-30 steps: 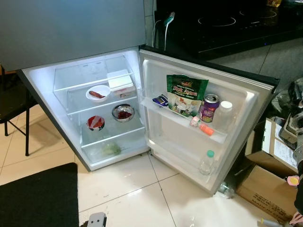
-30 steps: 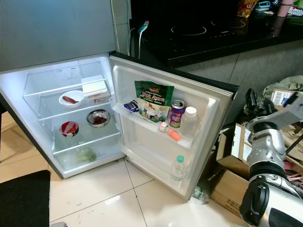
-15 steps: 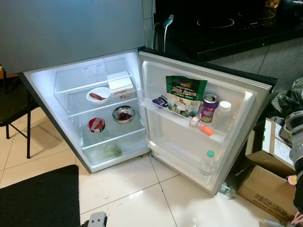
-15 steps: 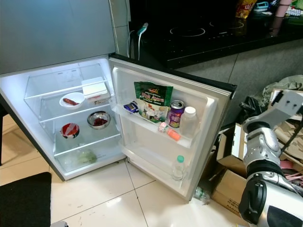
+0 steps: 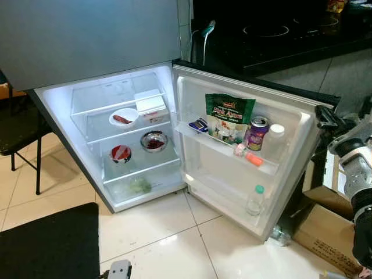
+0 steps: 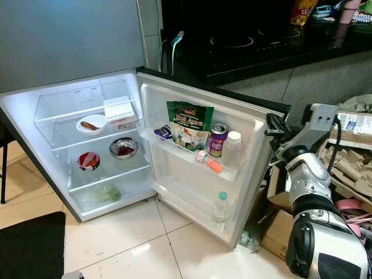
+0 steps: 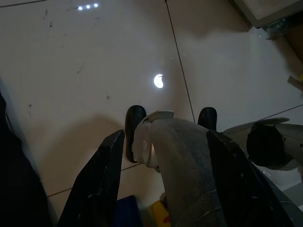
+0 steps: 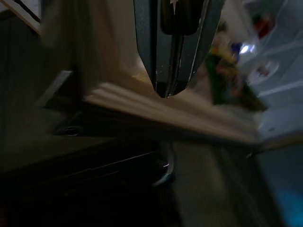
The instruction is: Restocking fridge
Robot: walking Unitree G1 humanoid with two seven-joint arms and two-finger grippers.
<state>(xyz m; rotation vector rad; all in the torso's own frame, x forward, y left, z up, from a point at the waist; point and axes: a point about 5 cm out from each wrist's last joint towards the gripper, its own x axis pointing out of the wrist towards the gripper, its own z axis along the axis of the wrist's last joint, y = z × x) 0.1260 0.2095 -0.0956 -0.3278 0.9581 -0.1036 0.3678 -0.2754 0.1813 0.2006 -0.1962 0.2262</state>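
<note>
- Since a second ago your right gripper [image 6: 274, 124] has swung in from beside the boxes [image 6: 349, 168] to the free edge of the fridge door [image 6: 256, 174]; fingers pressed together, holding nothing.
- Likely placed there to push the door shut or steady it.
- Fridge [image 5: 116, 133] stands open, shelves lit; door rack carries pouch [image 5: 229, 116], can [image 5: 256, 132], bottle [image 5: 275, 139].
- Left gripper [image 7: 163, 151] hangs over floor, fingers apart.
- Boxes crowd the door's swing side.

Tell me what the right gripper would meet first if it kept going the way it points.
Most likely the outer edge of the open fridge door: the right gripper, fingers together, already sits beside its top corner, though depth is unclear.
</note>
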